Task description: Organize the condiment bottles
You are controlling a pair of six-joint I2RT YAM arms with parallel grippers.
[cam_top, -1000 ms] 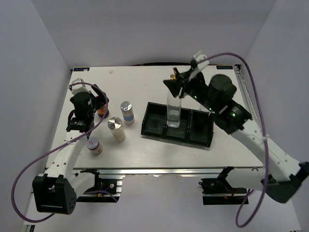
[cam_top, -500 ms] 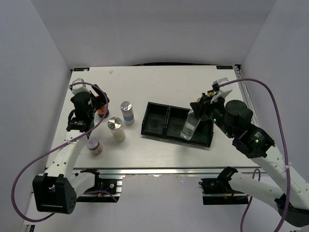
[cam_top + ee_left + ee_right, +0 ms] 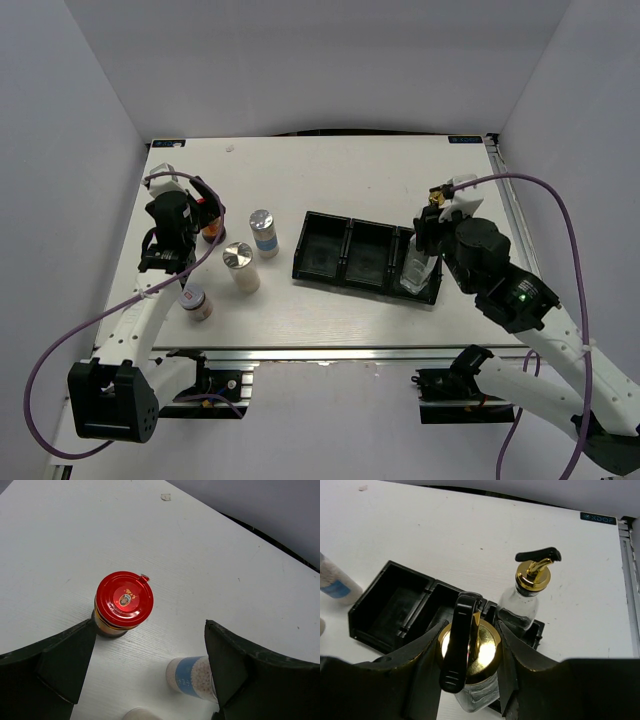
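My right gripper (image 3: 424, 240) is shut on the gold cap of a tall clear glass bottle (image 3: 415, 272) and holds it over the right compartment of the black tray (image 3: 322, 260). In the right wrist view the fingers (image 3: 515, 665) clamp the cap of this bottle (image 3: 470, 652). The second gold-spouted bottle (image 3: 530, 592) stands at the far end of that compartment. My left gripper (image 3: 150, 635) is open, with the red-capped jar (image 3: 123, 598) just ahead of it. Three silver-lidded shakers (image 3: 263, 232) (image 3: 240, 268) (image 3: 196, 301) stand left of the tray.
The tray's left and middle compartments (image 3: 395, 610) hold nothing. The blue-labelled shaker (image 3: 192, 677) is close to my left gripper's right finger (image 3: 240, 665). The table's right edge has a metal rail (image 3: 630, 580).
My right arm has carried the glass bottle from the tray's middle compartment rightward to the right compartment and lowered it. The left arm and the shakers have not moved.
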